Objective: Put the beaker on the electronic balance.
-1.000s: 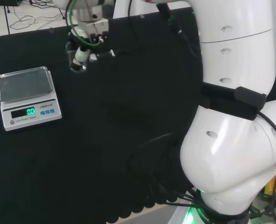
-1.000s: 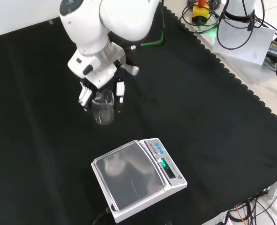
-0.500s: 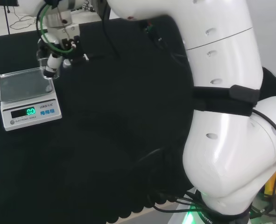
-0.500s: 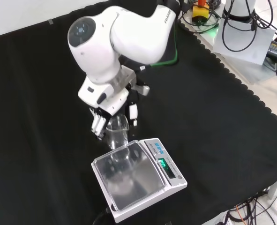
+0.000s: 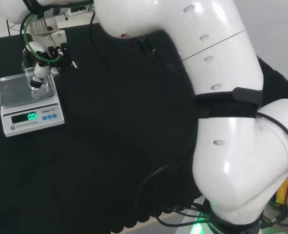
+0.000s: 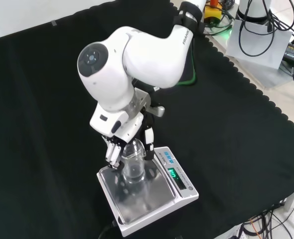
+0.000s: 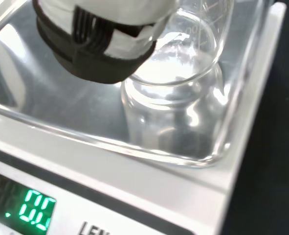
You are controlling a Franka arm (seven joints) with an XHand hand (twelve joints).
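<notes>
I use the balance (image 6: 151,194) as my landmark, and I start at its near side in the head view. There its little green number window (image 5: 31,116) glows on the front face. Just behind that is the shiny metal pan (image 6: 137,199) with a clear cover rim. Over the pan, toward the far right corner in the head view, is the beaker (image 6: 133,167). My hand (image 6: 127,142) has its fingers curled around the beaker near the top and holds it upright. I cannot tell if the bottom of the beaker is touching the pan or hanging just above it. To do this step well, I think I should bring the beaker straight down slowly, keep it level, and let it sit flat on the pan before I let the fingers go. I would keep it away from the pan's edge, because it is close to one side now. Then I would spread the fingers wide so they do not tip it. The beaker is clear glass, round, with a wide open top and faint marks on its side. It looks empty. Beyond the balance is the desk (image 6: 37,99) with its black cloth.
</notes>
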